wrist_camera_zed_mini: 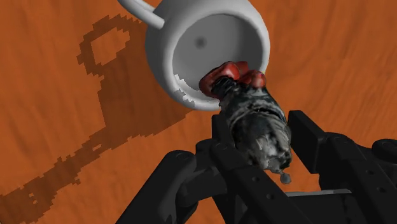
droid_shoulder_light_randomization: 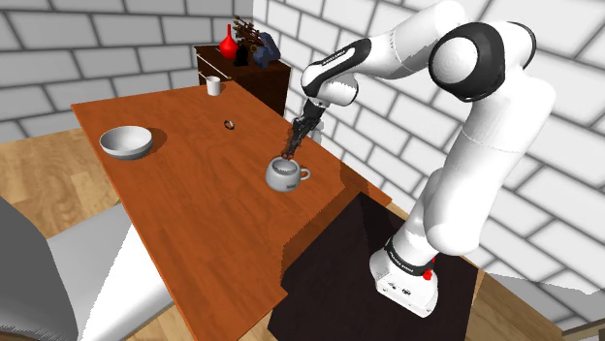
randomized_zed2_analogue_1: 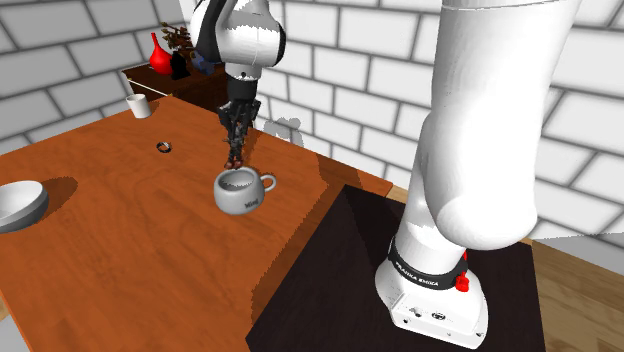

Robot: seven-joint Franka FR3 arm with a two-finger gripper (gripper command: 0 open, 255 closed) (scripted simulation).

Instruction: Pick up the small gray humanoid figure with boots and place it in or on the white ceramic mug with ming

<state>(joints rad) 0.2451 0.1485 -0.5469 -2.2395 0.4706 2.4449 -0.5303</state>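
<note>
Brick walls surround the wooden bench point(droid_shoulder_light_randomization: 194, 199), where the pincer point(randomized_zed2_analogue_1: 236, 138) is clamped on the grey figure point(wrist_camera_zed_mini: 254, 121), boots down over the white mug point(randomized_zed2_analogue_1: 238, 192). Lowering and release remain.

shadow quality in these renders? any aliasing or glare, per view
Wrist view: stair-stepped shadow edges on the table beside the mug; the figure held in the gripper is lit evenly, no glare. Shoulder view: a jagged dark edge where table meets stand. Second exterior view: blocky arm shadow on the brick wall.
</note>
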